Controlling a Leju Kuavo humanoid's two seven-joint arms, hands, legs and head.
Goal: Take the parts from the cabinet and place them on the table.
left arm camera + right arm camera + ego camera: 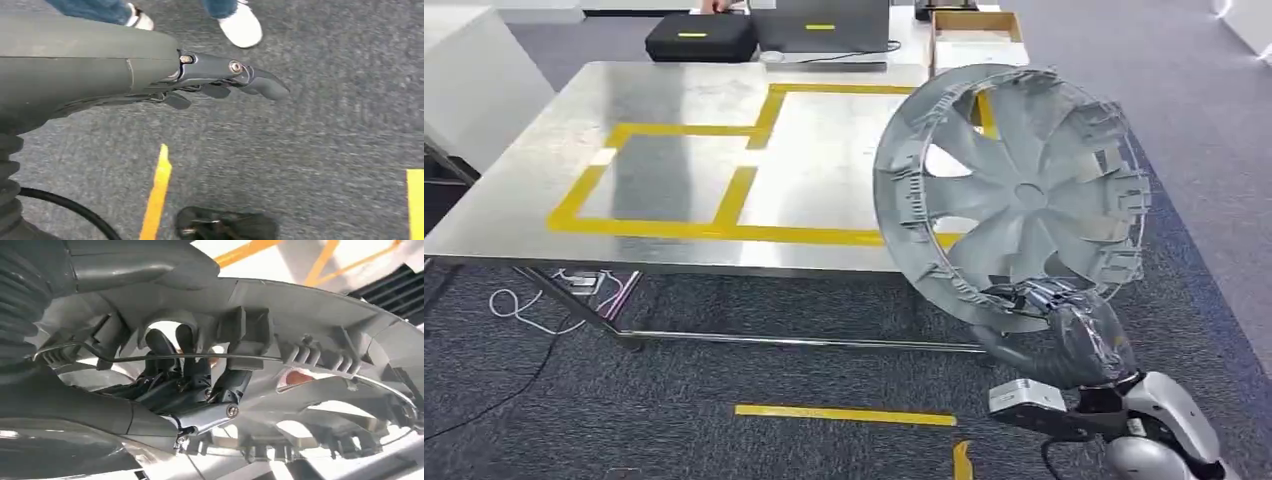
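Note:
A large grey plastic wheel cover [1014,195] stands nearly upright in the air at the right, its inner ribbed side toward me, overlapping the table's near right corner. My right hand [1064,305] grips its lower rim from below. In the right wrist view the dark fingers [175,360] curl through an opening in the wheel cover [310,335], beside a thin wire ring. My left hand [225,80] hangs over the grey carpet, fingers stretched out and holding nothing.
The steel table [674,150] carries yellow tape rectangles [724,215]. At its far edge lie a black case [701,37], a laptop [824,35] and a cardboard box [977,38]. Yellow tape strips [844,414] mark the carpet. A person's shoes [240,25] stand near my left hand.

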